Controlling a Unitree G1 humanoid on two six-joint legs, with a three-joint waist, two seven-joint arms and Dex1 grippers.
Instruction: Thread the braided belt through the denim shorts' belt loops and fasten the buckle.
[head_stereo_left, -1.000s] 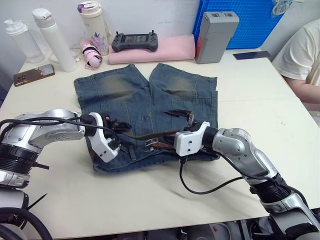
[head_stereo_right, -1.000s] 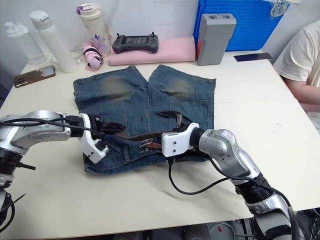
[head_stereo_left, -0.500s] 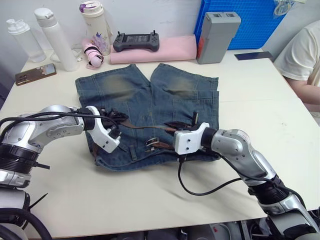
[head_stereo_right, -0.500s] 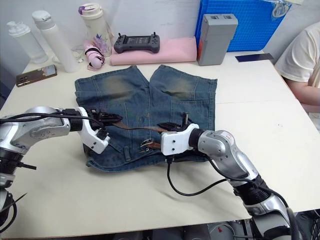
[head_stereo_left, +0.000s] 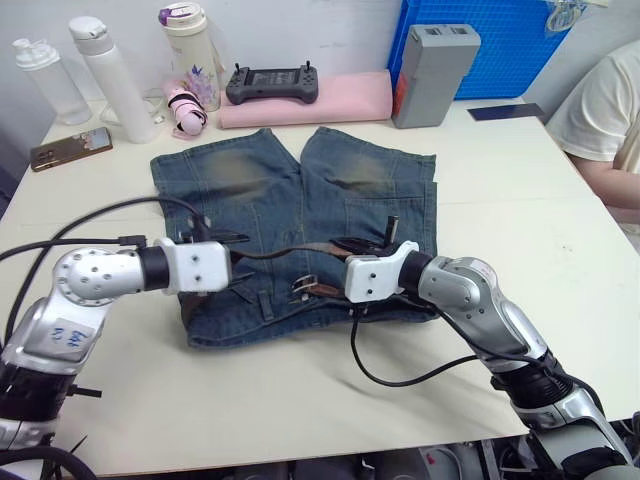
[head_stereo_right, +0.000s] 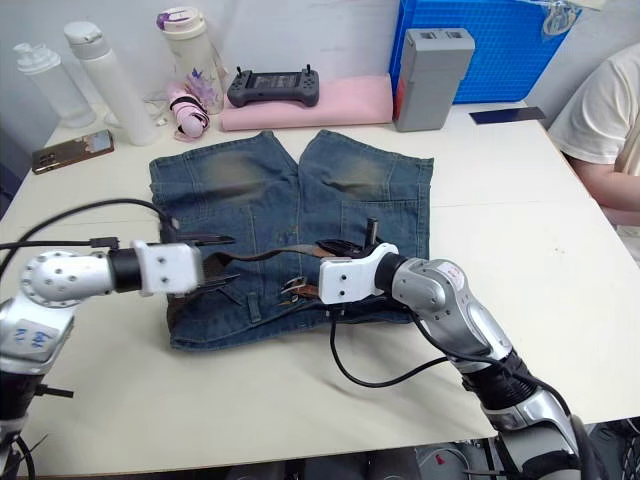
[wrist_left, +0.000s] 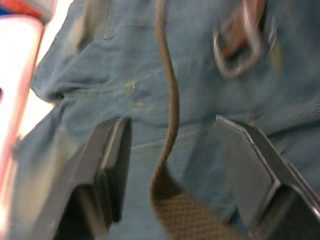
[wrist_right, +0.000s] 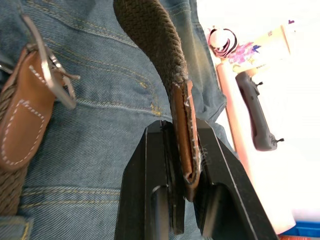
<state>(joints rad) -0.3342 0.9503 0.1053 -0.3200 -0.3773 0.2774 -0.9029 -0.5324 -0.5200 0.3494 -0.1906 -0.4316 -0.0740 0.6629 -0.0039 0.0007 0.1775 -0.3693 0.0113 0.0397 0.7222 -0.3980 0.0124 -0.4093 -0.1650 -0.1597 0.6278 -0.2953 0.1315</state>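
Surface: pale table (head_stereo_left: 520, 240), its bare top lit evenly; white wall behind.
Far left edge: phone (head_stereo_left: 68, 148); two white bottles (head_stereo_left: 110, 80); lidded tumbler (head_stereo_left: 186, 50).
Left gripper (wrist_left: 172, 165): over the shorts' left waistband corner, fingers (wrist_left: 112, 155) spread apart, released; the strap runs up between them, untouched as far as the wrist view shows.
Denim shorts (head_stereo_left: 300, 200): flat mid-table, legs toward the wall, waistband nearest the robot.
Braided belt (head_stereo_left: 290, 252): arcs across the shorts from left gripper to right gripper.
Buckle (wrist_right: 47, 70): silver frame lying on the denim near the waistband, just beside the right gripper.
Right gripper (wrist_right: 182, 165): fingers clamped on the belt's leather tip.
Back centre: black controller (head_stereo_left: 272, 82) on a pink pad (head_stereo_left: 310, 100).
Back right: grey box (head_stereo_left: 432, 70); blue crate (head_stereo_left: 500, 45).
Far right: a seated person's sleeve (head_stereo_left: 600, 110).
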